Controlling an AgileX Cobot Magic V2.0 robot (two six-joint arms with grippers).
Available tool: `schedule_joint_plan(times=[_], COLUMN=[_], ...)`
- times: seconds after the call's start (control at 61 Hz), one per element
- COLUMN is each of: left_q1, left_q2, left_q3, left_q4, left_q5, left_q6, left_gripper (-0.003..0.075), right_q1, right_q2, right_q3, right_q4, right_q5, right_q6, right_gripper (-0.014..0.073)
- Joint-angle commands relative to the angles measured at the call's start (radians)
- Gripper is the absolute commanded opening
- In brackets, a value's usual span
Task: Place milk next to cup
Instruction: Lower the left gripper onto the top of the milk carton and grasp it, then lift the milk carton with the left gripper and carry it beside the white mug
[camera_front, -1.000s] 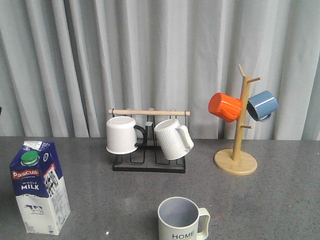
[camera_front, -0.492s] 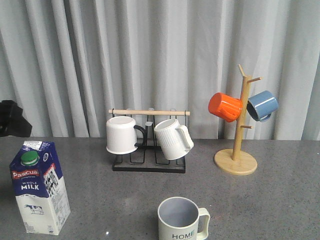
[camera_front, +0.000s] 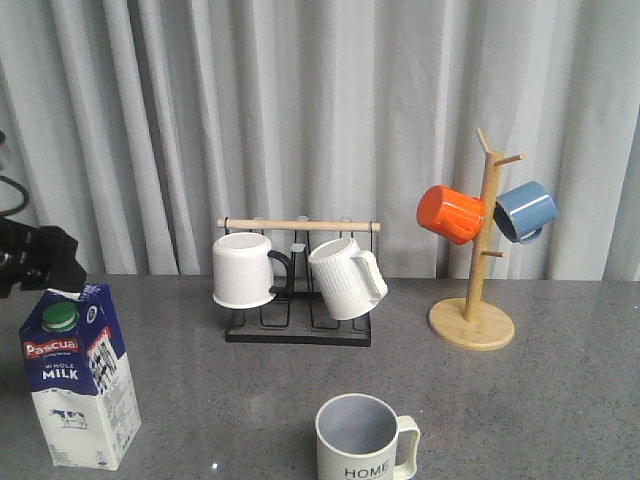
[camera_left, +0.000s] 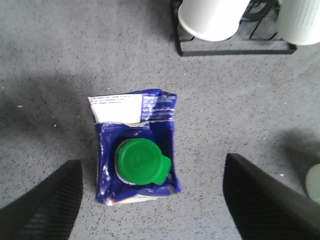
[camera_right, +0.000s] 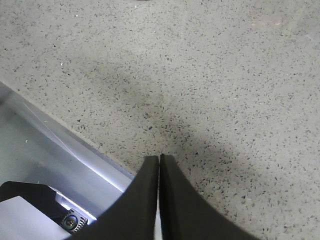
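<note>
The milk (camera_front: 78, 375) stands upright at the front left of the table: a blue and white carton with a green cap. The left wrist view looks straight down on the milk (camera_left: 136, 146) and its cap. My left gripper (camera_left: 152, 192) is open above it, a finger on each side, not touching. In the front view the left gripper (camera_front: 40, 262) is a dark shape just above the carton. The cup (camera_front: 362, 439), cream with "HOME" lettering, stands at the front middle. My right gripper (camera_right: 159, 161) is shut and empty over bare table, out of the front view.
A black wire rack (camera_front: 298, 318) with a wooden bar holds a plain white mug (camera_front: 243, 270) and a ribbed white mug (camera_front: 345, 279) behind the cup. A wooden mug tree (camera_front: 472, 322) at the back right carries an orange mug (camera_front: 449, 213) and a blue mug (camera_front: 524, 210). Grey curtains hang behind.
My left gripper has come in from the left edge and moved right and down until it hangs just above the milk carton. The milk and the cup have not moved.
</note>
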Motion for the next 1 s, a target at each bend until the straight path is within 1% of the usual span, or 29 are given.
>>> schedule_joint_plan(times=[0.0,0.393,0.475,0.541,0.623,0.82,0.869,0.984], left_q1=[-0.001,-0.001,-0.001,-0.001,-0.001,-0.001,-0.001,-0.001], left_q2=[0.001,0.128,0.142,0.144,0.144,0.129,0.119,0.087], left_q3=[-0.028,-0.028,-0.028,-0.028,-0.028,-0.028,-0.029,-0.036], left_q4=[-0.01,-0.01,-0.011,-0.011,-0.011,-0.03,-0.057,-0.159], left_q5=[-0.057,-0.117,-0.107,-0.098,-0.097,-0.097,-0.097,-0.104], left_q6=[-0.008,-0.008,-0.008,-0.008,-0.008,-0.008,-0.008,0.0], left_gripper=[0.0543,0.0543,0.0533,0.051,0.0457,0.0264,0.0211,0.012], right_q1=[-0.002,-0.002,-0.002,-0.002,-0.002,-0.002,-0.002,-0.002], right_q2=[0.003,0.003,0.003,0.003,0.003,0.003,0.003,0.003], right_q3=[-0.027,-0.027,-0.027,-0.027,-0.027,-0.027,-0.027,-0.027], right_q4=[-0.001,-0.001,-0.001,-0.001,-0.001,-0.001,-0.001,-0.001], right_q5=[-0.047,-0.046,-0.046,-0.046,-0.046,-0.047,-0.047,-0.048], right_q6=[0.007,0.017,0.031,0.036,0.036,0.035,0.035,0.035], right_gripper=[-0.0005,-0.0005,-0.0005,-0.0005,-0.0005,-0.0005,-0.0005,-0.0005])
